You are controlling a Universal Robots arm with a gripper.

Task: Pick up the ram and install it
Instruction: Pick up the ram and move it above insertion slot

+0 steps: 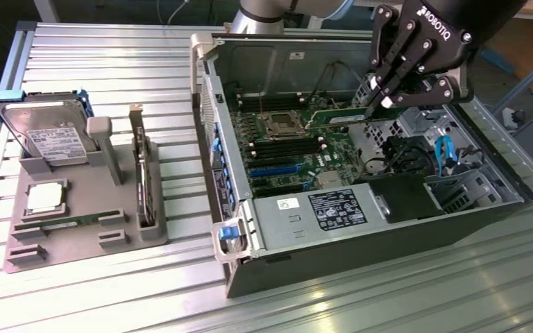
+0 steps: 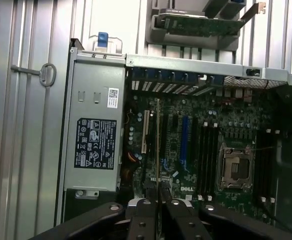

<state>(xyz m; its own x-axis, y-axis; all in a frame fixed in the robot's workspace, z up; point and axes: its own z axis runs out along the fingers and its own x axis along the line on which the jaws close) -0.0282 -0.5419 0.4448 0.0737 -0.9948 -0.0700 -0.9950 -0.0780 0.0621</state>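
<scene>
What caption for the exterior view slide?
Gripper shut on the ram, holding it over the motherboard inside the open computer case.

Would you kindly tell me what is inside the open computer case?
The motherboard with its processor socket, the power supply, and the ram held between the fingers. The gripper hides the corner behind it.

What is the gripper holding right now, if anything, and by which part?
The ram, a thin green stick. The fingers pinch its flat faces near one end, and the rest juts out over the motherboard.
</scene>
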